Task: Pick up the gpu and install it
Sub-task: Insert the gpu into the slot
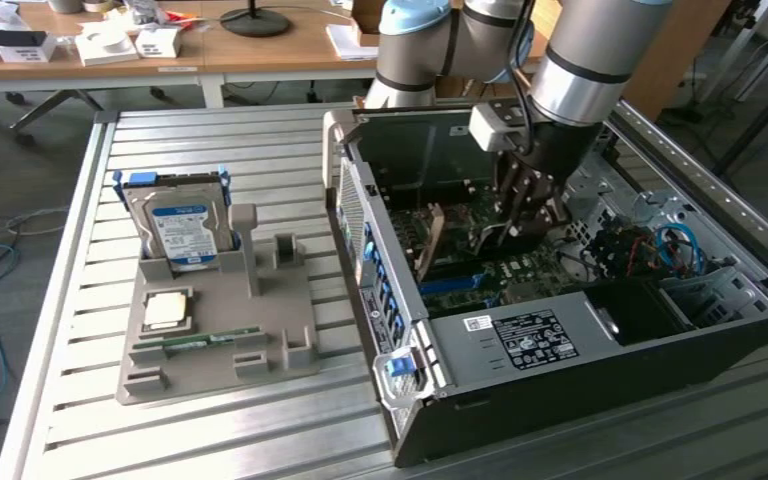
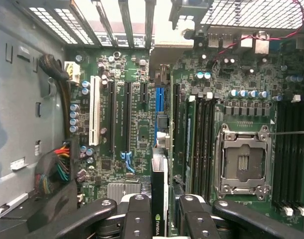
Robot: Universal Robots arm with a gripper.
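Inside the open computer case (image 1: 518, 380), the gripper (image 2: 165, 215) has its jaws drawn partway in and clamped on the gpu (image 2: 159, 186) — a thin card held edge-on, an NVIDIA mark showing between the fingers (image 2: 139, 216), over the motherboard (image 2: 137, 124) and in line with the blue slot (image 2: 159, 99). We judge it light and stiff but fragile — best pinched flat on both faces, away from its connector edge.
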